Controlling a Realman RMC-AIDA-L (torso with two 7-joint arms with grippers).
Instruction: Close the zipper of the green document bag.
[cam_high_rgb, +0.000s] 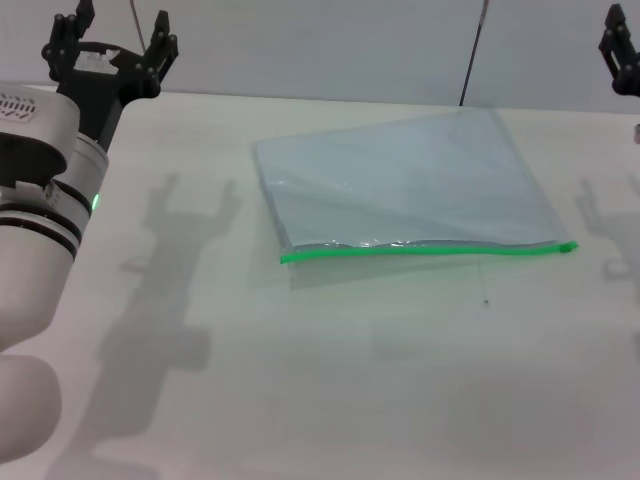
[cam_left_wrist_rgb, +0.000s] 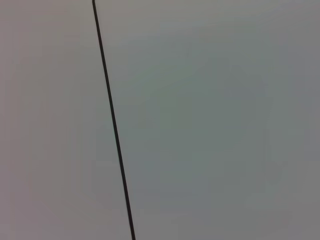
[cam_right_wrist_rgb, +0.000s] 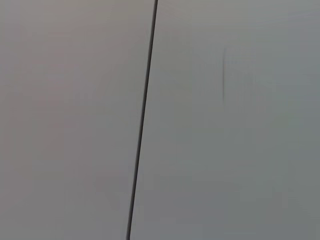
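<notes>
The green document bag (cam_high_rgb: 410, 180) lies flat on the white table (cam_high_rgb: 300, 380), a translucent grey-blue pouch right of centre. Its zipper (cam_high_rgb: 420, 249) runs as a bright green strip along the near long edge, with a small green slider (cam_high_rgb: 567, 247) at the right end. My left gripper (cam_high_rgb: 112, 40) is raised at the far left, well away from the bag, fingers spread open with nothing between them. My right gripper (cam_high_rgb: 620, 45) shows only partly at the right edge, held high. Both wrist views show only a plain wall.
A thin dark seam (cam_high_rgb: 472, 55) runs down the wall behind the table. The arms cast shadows (cam_high_rgb: 170, 260) on the tabletop to the left of the bag and near the right edge.
</notes>
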